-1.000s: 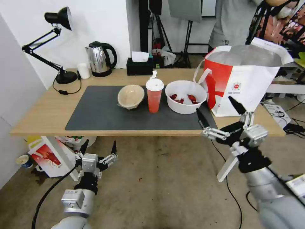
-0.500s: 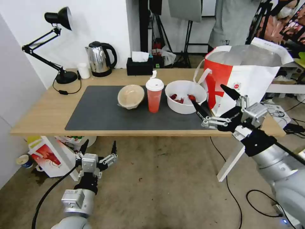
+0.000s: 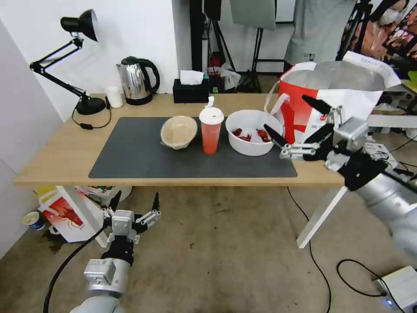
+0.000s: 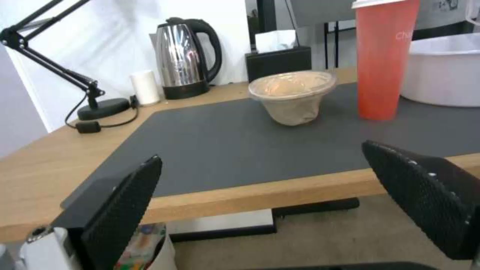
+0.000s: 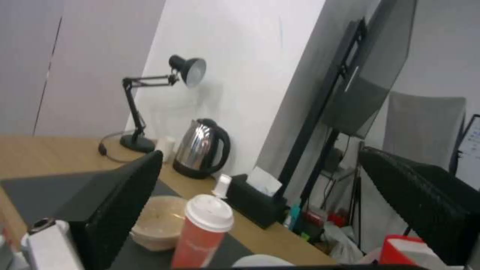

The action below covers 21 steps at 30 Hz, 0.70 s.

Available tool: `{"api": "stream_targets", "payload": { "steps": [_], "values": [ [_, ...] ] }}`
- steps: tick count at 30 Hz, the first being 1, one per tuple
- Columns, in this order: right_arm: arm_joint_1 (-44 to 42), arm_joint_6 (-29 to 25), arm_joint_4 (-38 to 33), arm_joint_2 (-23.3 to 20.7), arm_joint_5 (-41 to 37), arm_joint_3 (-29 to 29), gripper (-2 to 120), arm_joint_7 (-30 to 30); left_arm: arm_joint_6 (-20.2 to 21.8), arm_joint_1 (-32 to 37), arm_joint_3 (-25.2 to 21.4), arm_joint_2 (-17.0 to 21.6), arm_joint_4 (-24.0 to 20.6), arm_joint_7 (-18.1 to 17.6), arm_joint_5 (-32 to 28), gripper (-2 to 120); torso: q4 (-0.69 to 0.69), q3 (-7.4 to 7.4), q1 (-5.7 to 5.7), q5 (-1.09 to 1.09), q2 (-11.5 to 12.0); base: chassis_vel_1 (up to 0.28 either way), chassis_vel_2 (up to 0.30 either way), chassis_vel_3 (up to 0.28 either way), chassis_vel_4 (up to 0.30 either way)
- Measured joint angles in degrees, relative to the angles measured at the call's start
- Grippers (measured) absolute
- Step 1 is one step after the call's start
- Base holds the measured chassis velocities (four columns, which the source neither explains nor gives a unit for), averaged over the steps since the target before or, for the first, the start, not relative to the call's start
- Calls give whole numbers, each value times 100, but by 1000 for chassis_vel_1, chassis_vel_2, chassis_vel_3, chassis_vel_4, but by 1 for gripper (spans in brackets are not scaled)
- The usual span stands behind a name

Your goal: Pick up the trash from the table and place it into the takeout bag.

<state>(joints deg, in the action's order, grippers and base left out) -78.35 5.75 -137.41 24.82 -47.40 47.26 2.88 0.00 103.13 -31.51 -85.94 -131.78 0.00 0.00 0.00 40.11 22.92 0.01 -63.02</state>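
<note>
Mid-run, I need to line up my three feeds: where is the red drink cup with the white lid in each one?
Head view: red drink cup stands mid-mat, between the beige paper bowl and the white plastic bowl.
Left wrist view: the cup is at the upper right, its lid cut by the frame edge.
Right wrist view: the cup is at the bottom centre.
Shared landmark: the steel kettle.

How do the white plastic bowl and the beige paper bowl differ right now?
The white plastic bowl is larger and stands upright; the beige paper bowl is smaller and also upright. The white plastic bowl holds red scraps; the beige paper bowl looks empty. The open right gripper is beside the white plastic bowl, far from the beige paper bowl. Both rest on the dark mat, flanking the red cup.
</note>
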Motion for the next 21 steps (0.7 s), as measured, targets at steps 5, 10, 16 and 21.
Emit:
{"api": "stream_targets", "payload": {
  "steps": [5, 10, 16, 21],
  "values": [
    [406, 219, 360, -661, -749, 110, 100, 472, 0, 0, -1, 0, 0, 0, 0, 100, 0, 0, 0, -1, 0, 0, 0, 0, 0],
    [699, 442, 761, -1324, -1298, 100, 100, 1187, 0, 0, 0, 0, 0, 0, 0, 100, 0, 0, 0, -2, 0, 0, 0, 0, 0],
    [700, 606, 838, -1703, -1437, 18, 100, 1592, 0, 0, 0, 0, 0, 0, 0, 100, 0, -1, 0, 0, 0, 0, 0, 0, 0],
    [547, 664, 859, -2061, -1778, 9, 100, 1870, 0, 0, 0, 0, 0, 0, 0, 100, 0, -1, 0, 0, 0, 0, 0, 0, 0]
  ]
}}
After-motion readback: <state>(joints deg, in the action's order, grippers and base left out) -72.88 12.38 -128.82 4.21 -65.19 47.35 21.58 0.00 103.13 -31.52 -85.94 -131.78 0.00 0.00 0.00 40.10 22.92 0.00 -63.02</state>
